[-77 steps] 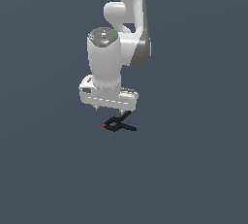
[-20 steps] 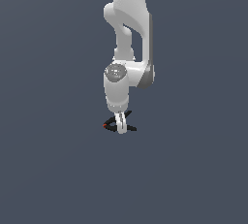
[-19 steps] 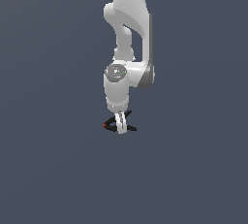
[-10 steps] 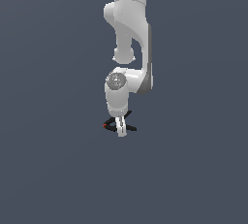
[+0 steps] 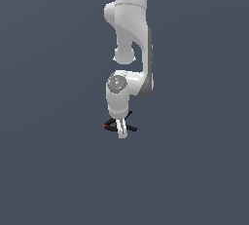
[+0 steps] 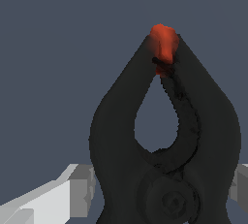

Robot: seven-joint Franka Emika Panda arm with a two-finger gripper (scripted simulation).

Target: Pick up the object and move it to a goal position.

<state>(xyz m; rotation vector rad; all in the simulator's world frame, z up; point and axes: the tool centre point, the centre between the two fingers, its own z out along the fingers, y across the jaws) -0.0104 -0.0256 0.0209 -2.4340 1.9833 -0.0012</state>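
Lowered since the earlier frame, end effector (image 5: pixel 122 132) sat down at the floor (image 5: pixel 58 170), fingers (image 6: pixel 46 203) flanking the black clamp (image 6: pixel 164 160) at its pivot, red tip (image 6: pixel 163 41) ahead; full closure could not be told; pickup judged imminent.

we see bare grey floor (image 5: pixel 58 170) on every side of the gripper (image 5: pixel 122 132). only the black clamp (image 5: pixel 113 125) crowds it, filling the gap between the 2 fingers (image 6: pixel 53 201), red tip (image 6: pixel 163 42) pointing away.
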